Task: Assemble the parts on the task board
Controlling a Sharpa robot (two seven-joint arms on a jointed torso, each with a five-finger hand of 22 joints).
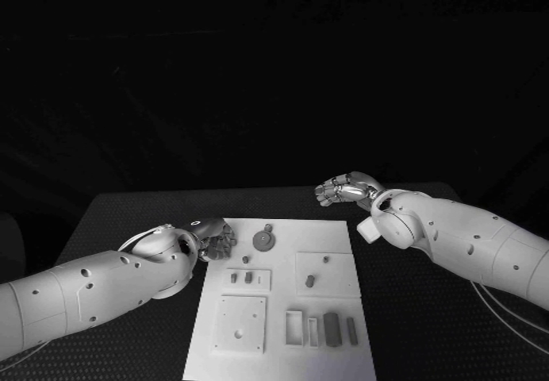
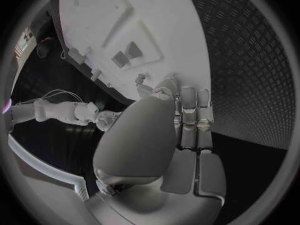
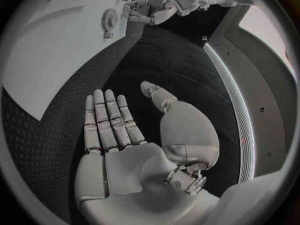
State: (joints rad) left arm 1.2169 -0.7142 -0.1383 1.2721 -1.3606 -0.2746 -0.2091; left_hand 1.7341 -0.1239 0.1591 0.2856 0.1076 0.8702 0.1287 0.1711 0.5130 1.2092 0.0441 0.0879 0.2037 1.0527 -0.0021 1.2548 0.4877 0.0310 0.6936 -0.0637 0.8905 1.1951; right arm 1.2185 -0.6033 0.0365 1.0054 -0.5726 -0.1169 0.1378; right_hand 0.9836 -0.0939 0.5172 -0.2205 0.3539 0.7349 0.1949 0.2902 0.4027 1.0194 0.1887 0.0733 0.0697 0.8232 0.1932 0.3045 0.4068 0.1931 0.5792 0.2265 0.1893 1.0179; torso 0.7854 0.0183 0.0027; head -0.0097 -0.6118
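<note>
left hand [image 1: 209, 238] hovers at the left edge of the task board [image 1: 332, 238], near its far corner, fingers partly curled and holding nothing; in the left wrist view its fingers [image 2: 190, 115] reach just over the board's rim, close to a small peg [image 2: 140, 78] standing there. right hand [image 1: 347, 189] hangs over the black table [image 1: 126, 210] just beyond the board's far right corner, and in the right wrist view its palm [image 3: 134, 160] lies flat with the fingers apart and nothing in it.

judging from this, the step in hand is the left hand's first reach for a part, most likely the peg or the round gear [image 1: 264, 240] lying on the far end of the board. to do it well, the hand should come down from above, pinch the small piece cleanly between thumb and a finger, and keep clear of its neighbours, since they sit close together.

on the board, a raised square plate [image 1: 326, 274] carries two short pegs, a smaller plate [image 1: 248, 279] to its left holds two little blocks, and a larger blank plate [image 1: 241, 322] lies nearer. two open boxes and two bars [image 1: 332, 329] lie side by side at the near right.
</note>
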